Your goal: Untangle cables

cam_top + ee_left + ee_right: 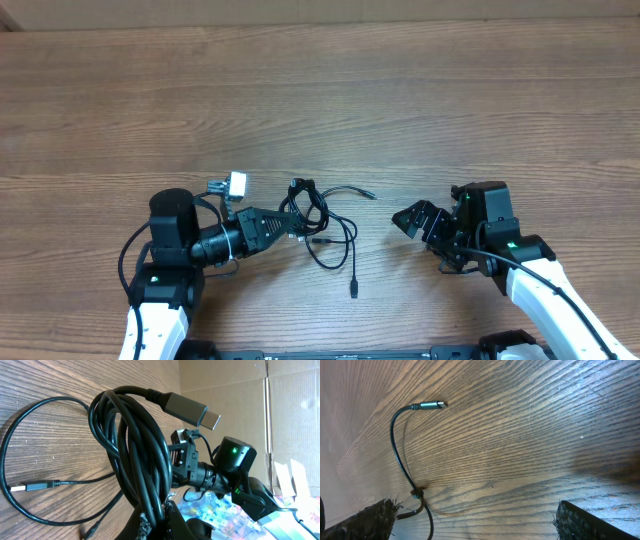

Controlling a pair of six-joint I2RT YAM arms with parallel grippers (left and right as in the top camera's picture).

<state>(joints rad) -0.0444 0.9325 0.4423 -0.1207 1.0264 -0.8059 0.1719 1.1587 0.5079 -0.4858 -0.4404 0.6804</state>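
Note:
The black cables hang in a tangle from my left gripper over the table's front middle, with plug ends spread to the right and toward the front. My left gripper is shut on the bundle's left side. In the left wrist view the jaws pinch several looped cords. A silver-tipped plug sticks out above them, and a thin loop with a small plug shows against the wood. My right gripper is open and empty, right of the tangle. The right wrist view shows one cord ending in a plug.
The wooden table stretches far back. A small white-and-grey camera sits on the left arm. In the left wrist view the right arm faces me, with cardboard behind it.

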